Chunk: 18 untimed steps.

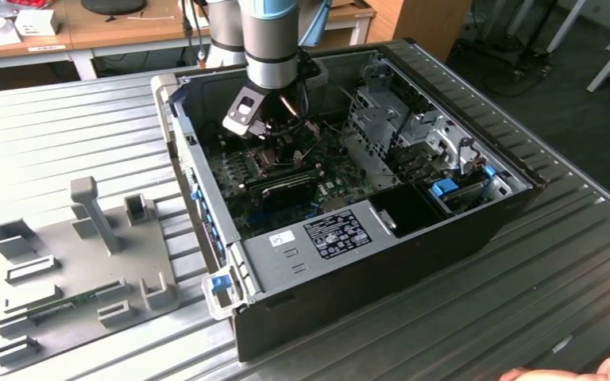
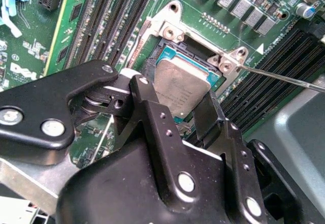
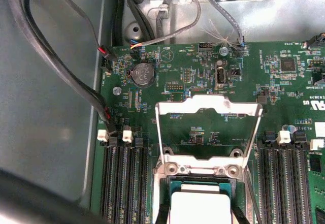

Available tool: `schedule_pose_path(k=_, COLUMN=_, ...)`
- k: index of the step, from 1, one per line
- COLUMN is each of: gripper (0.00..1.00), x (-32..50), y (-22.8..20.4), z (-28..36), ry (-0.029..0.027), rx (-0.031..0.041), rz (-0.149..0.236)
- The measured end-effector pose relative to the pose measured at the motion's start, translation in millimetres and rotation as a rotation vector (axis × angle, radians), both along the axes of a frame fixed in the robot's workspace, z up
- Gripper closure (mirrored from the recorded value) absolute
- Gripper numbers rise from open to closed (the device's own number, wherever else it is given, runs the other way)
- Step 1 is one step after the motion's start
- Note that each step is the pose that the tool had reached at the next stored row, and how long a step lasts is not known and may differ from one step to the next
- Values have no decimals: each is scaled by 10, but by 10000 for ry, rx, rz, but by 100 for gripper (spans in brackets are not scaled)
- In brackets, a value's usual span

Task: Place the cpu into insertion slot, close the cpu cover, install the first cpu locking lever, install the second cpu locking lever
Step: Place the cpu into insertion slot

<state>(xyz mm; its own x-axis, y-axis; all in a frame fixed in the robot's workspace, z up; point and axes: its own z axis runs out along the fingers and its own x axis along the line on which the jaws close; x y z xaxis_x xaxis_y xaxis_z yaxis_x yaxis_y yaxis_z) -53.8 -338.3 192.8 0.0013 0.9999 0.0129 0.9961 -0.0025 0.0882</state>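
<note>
Grey cpu [image 2: 180, 89], silver-rimmed dark insertion slot [image 2: 170, 33], silver cpu cover [image 3: 208, 106], green circuit board [image 3: 177, 76], black gripper [image 2: 177, 109], ribbed grey table [image 1: 61, 143]

1. The cpu [image 2: 183, 79] sits inside the rim of the insertion slot [image 2: 170, 31], on the circuit board [image 3: 203, 71].
2. The cpu cover [image 3: 208, 104] stands raised from the slot's hinged edge, apart from the cpu.
3. Memory slots [image 3: 124, 178] run along two opposite sides of the slot.
4. A coin battery [image 3: 143, 74] lies on the board beyond the raised cover, well apart from the slot.
5. The gripper [image 2: 171, 99] hangs directly above the slot.
6. A locking lever [image 2: 284, 77] reaches outward from one corner of the slot.
</note>
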Motion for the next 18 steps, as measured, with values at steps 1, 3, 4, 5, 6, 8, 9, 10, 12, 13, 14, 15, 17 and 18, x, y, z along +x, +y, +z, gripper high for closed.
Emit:
schedule_pose_path(k=1, gripper=46, x=0, y=0, z=0, ry=0, rx=0, rz=-1)
schedule_pose_path(k=3, gripper=46, x=0, y=-4, z=-1, ry=-2, rx=2, rz=-1)
schedule_pose_path(k=4, gripper=46, x=0, y=-7, z=-1, ry=-1, rx=1, rz=-1)
schedule_pose_path(k=5, gripper=46, x=0, y=-9, z=-1, ry=-1, rx=1, rz=0)
schedule_pose_path(k=6, gripper=46, x=0, y=-11, z=-1, ry=-2, rx=2, rz=0)
schedule_pose_path(k=8, gripper=46, x=0, y=-13, z=-1, ry=-1, rx=0, rz=-1)
schedule_pose_path(k=9, gripper=46, x=0, y=-14, z=-1, ry=0, rx=0, rz=-1)
schedule_pose_path(k=10, gripper=46, x=0, y=-14, z=-1, ry=0, rx=-1, rz=0)
schedule_pose_path(k=12, gripper=46, x=0, y=-14, z=-1, ry=0, rx=-1, rz=0)
schedule_pose_path(k=13, gripper=46, x=0, y=-14, z=-1, ry=0, rx=-2, rz=0)
schedule_pose_path(k=14, gripper=46, x=0, y=-14, z=-2, ry=1, rx=-2, rz=0)
schedule_pose_path(k=15, gripper=46, x=0, y=-14, z=-2, ry=0, rx=-1, rz=0)
schedule_pose_path(k=17, gripper=46, x=0, y=-14, z=-3, ry=0, rx=0, rz=0)
schedule_pose_path(k=18, gripper=46, x=0, y=-14, z=-2, ry=0, rx=-1, rz=0)
